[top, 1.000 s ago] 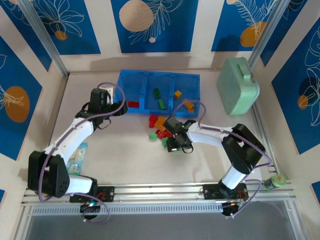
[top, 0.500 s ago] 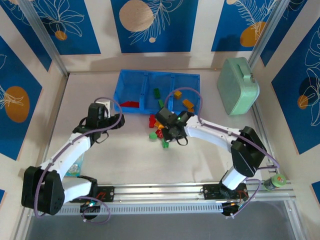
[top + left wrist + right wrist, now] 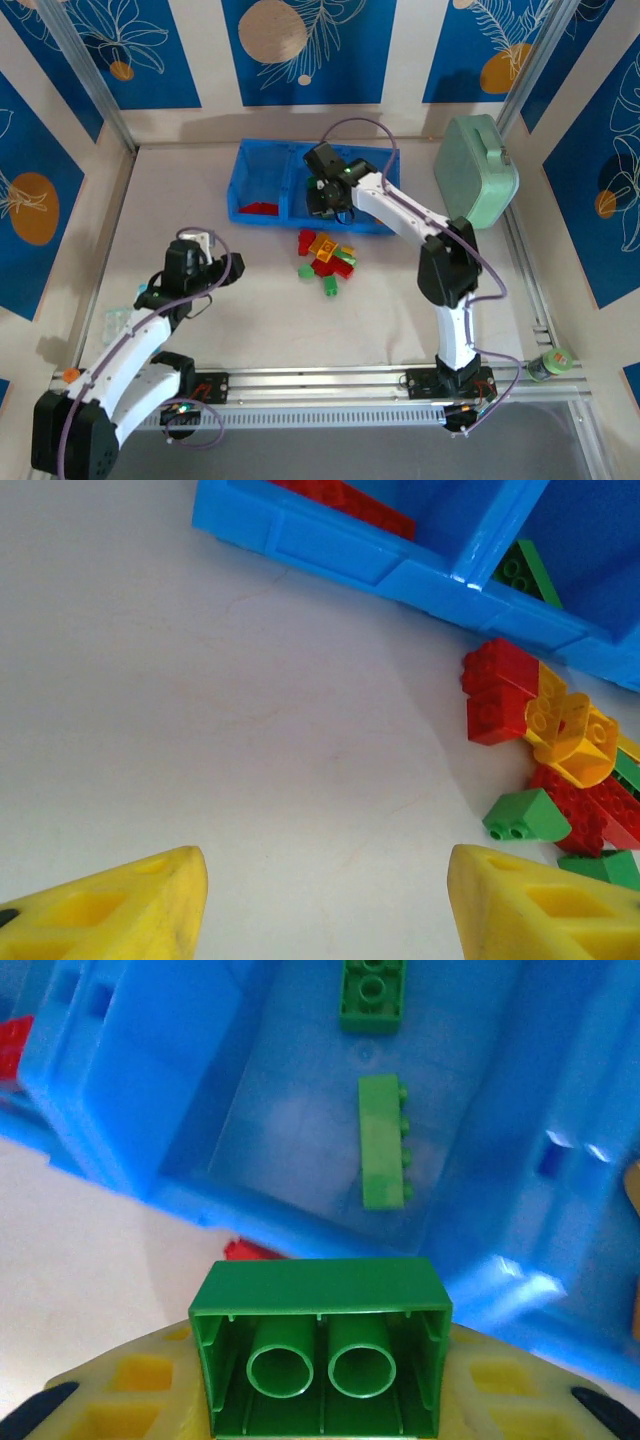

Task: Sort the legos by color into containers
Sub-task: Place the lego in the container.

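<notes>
1. Table [image 3: 260, 310]: pale top that carries everything below.
2. Mint green case [image 3: 476, 172]: far right of the table, well apart from the bricks.
3. Blue tray [image 3: 265, 175]: at the far side of the table, with three compartments side by side.
   - The left compartment holds red bricks [image 3: 258, 208].
   - The middle one holds two green bricks, a short one [image 3: 372, 990] and a long one [image 3: 383, 1155] lying on its side.
4. Right tool [image 3: 325, 195]: over the middle compartment, near its front wall. It pinches a green brick [image 3: 320, 1305], whose hollow underside faces the wrist camera.
5. Left tool [image 3: 195, 250]: over bare table, left of the loose bricks and apart from them. Its fingers [image 3: 110, 910] are spread with nothing between them.
6. Loose pile [image 3: 325, 255]: on the table just in front of the tray. Red and orange-yellow bricks touch each other there.
7. Small green wedge [image 3: 527, 816]: at the near edge of the pile.
</notes>
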You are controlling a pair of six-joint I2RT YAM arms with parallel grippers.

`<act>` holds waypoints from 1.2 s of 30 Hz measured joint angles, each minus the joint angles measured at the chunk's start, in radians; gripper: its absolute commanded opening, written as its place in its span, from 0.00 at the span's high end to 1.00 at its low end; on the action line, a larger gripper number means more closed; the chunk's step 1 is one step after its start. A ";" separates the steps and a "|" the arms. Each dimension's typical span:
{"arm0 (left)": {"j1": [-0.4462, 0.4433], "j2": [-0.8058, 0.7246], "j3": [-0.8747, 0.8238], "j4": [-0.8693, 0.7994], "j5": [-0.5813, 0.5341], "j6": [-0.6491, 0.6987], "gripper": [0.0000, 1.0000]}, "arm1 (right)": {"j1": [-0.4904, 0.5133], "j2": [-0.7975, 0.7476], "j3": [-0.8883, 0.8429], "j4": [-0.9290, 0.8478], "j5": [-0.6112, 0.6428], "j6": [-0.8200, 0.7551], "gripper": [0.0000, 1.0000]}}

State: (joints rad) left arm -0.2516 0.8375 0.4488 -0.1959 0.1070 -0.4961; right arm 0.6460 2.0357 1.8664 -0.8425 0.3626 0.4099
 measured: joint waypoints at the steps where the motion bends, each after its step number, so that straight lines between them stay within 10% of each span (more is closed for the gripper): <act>1: 0.000 -0.019 -0.013 -0.008 0.002 -0.004 0.35 | -0.006 0.038 0.042 -0.010 -0.005 -0.007 0.57; 8: -0.002 -0.100 -0.050 -0.078 0.006 -0.020 0.35 | -0.036 0.238 0.283 -0.095 -0.023 -0.040 0.38; 19: -0.002 -0.090 -0.050 -0.090 0.009 -0.023 0.36 | -0.053 0.265 0.325 -0.135 -0.027 -0.043 0.37; 36: -0.158 0.043 0.024 -0.069 0.001 0.005 0.33 | -0.019 0.024 0.019 -0.024 -0.076 -0.043 0.33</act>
State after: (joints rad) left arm -0.4099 0.8810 0.4728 -0.2653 0.1081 -0.4911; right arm 0.6266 2.0598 1.8854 -0.8665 0.2863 0.3664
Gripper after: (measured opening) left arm 0.665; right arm 0.665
